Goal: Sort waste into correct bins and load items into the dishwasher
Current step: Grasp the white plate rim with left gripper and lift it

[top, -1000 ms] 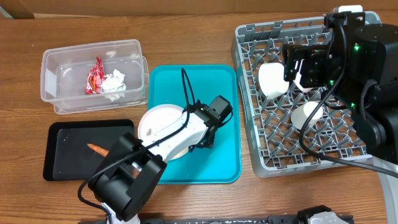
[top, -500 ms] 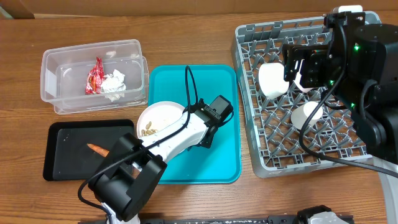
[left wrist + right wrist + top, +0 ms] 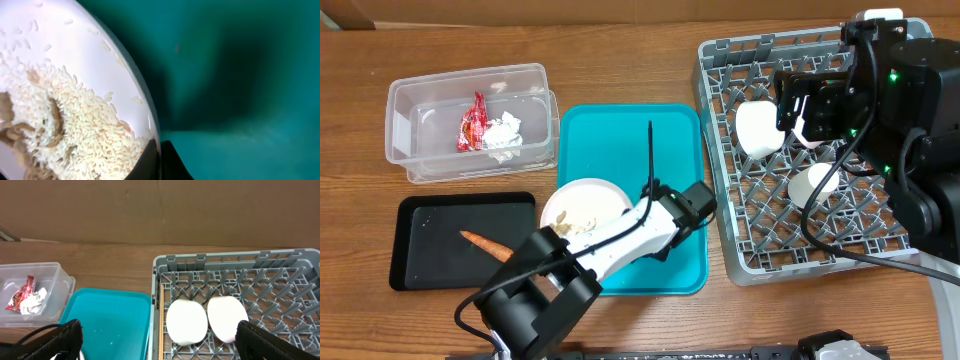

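Roughly by size: grey lattice rack point(image 3: 775, 245), pegs upright, fills the right of the overhead view with two white bowls point(image 3: 757, 128) among them; smooth teal tray point(image 3: 610, 140) mid-frame; flat matte black tray point(image 3: 430, 262) lower left. Round glossy white plate point(image 3: 582, 200) sits over the teal tray's lower-left corner, the left gripper point(image 3: 159, 157) clenched on its right-hand rim, so the black tray lies just left of the plate, opposite the fingers. The right arm is clearly nearer, and its gripper point(image 3: 158, 326) hangs spread wide above the rack, holding nothing. Loose rice point(image 3: 85, 125) with brownish scraps point(image 3: 52, 117) is heaped on the plate, likely to slide if tipped.
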Robot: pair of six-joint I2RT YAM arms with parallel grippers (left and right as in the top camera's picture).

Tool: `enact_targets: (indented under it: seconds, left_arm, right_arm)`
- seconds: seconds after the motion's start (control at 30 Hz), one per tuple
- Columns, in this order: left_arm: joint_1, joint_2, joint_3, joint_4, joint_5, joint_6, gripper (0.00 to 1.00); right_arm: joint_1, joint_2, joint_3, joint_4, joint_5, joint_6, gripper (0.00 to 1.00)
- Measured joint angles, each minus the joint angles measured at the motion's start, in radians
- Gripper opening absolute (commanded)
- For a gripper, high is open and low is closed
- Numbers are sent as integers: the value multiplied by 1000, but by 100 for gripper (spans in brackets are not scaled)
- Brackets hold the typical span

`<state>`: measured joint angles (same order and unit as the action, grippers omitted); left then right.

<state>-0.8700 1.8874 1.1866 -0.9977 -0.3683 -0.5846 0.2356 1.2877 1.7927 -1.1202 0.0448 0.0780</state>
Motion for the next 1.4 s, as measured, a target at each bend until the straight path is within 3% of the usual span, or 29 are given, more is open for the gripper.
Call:
enact_targets:
  seconds: [0.63,0.9,1.2,1.4]
  left_arm:
    - [-11,5,80,-291,-161,-279,4]
    - [40,-58,116,-301,-163,-301,4]
    - [198,-283,118,-278,-95,-283,4]
    - [301,-309,118,-257,-14,-249,4]
  right_arm:
    - [0,0,0,0,0,1,100]
    - [0,0,0,0,0,0,100]
    - [0,0,0,0,-1,0,100]
    - [0,0,0,0,0,0,100]
